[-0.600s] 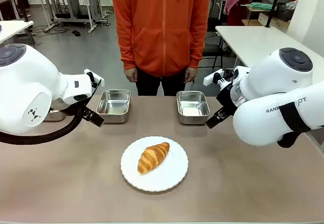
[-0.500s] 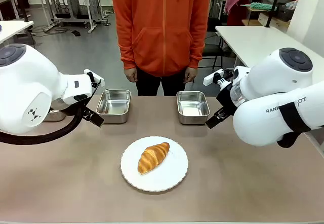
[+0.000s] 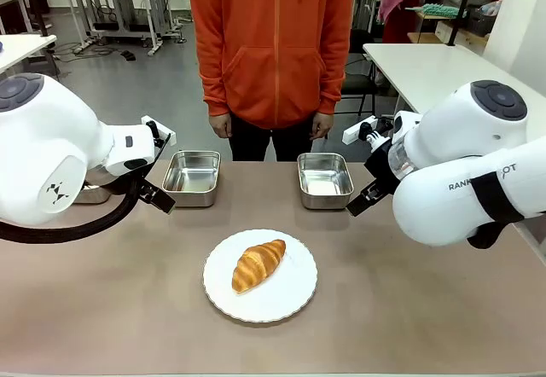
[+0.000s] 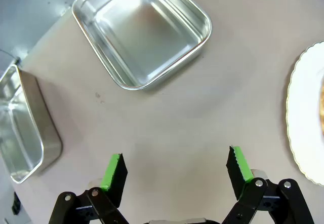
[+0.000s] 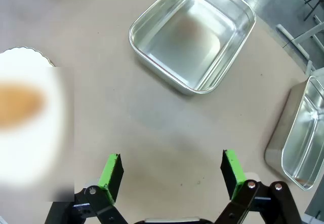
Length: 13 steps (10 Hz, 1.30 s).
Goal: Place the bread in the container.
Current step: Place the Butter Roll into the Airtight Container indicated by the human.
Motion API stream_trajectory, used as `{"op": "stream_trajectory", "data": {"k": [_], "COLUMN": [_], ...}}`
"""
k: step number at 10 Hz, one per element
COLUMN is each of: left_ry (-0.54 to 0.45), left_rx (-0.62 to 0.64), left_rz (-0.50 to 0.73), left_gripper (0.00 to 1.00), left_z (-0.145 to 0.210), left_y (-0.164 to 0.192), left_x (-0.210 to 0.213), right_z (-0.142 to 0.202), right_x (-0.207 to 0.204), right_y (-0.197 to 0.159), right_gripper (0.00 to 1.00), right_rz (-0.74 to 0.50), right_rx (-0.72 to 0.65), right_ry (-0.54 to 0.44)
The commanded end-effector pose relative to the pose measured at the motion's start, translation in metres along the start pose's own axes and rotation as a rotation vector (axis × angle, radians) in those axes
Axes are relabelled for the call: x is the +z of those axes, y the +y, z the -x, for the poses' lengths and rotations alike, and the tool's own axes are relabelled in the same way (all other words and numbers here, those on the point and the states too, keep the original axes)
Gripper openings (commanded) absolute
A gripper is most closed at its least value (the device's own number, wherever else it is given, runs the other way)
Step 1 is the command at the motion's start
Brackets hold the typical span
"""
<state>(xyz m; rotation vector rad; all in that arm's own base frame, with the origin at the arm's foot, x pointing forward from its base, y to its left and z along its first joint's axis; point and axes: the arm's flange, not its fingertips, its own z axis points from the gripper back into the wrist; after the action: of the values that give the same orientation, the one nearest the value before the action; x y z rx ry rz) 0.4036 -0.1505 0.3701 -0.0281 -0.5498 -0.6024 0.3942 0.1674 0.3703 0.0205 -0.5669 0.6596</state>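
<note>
The bread (image 3: pixel 258 264), a golden-brown croissant, lies on a round white plate (image 3: pixel 290 304) at the table's front middle. Beyond it stand two shiny steel pans, one at the left (image 3: pixel 192 174) and one at the right (image 3: pixel 324 179); I cannot tell which of the look-alike pans is the container. My left gripper (image 4: pixel 174 158) hovers open over bare table near the left pan (image 4: pixel 142 31). My right gripper (image 5: pixel 172 165) hovers open short of the right pan (image 5: pixel 195 34). Nothing sits between either pair of fingers. The bread appears as a blurred orange patch (image 5: pixel 20 102) in the right wrist view.
A person in an orange hoodie (image 3: pixel 273 44) stands at the far edge, hands down. A further pan (image 4: pixel 20 127) sits at the table's left end and another (image 5: pixel 301 138) at its right end. The plate's rim (image 4: pixel 304 127) lies well away from my left gripper.
</note>
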Motion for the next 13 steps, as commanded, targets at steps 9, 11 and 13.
{"op": "stream_trajectory", "data": {"k": [9,11,13], "left_ry": [-0.022,-0.052,-0.079], "left_rx": [-0.03,-0.027,-0.073], "left_rz": [0.125,0.262,0.419], "left_gripper": [1.0,1.0,1.0], "left_z": [-0.024,-0.031,-0.022], "left_y": [0.042,0.096,0.152], "left_x": [0.053,0.096,0.121], "right_z": [-0.027,-0.032,-0.021], "right_x": [0.05,0.096,0.126], "right_y": [-0.043,-0.104,-0.164], "right_gripper": [1.0,1.0,1.0], "right_rz": [-0.003,-0.064,-0.157], "right_rx": [-0.028,-0.08,-0.091], "right_ry": [-0.051,-0.109,-0.127]}}
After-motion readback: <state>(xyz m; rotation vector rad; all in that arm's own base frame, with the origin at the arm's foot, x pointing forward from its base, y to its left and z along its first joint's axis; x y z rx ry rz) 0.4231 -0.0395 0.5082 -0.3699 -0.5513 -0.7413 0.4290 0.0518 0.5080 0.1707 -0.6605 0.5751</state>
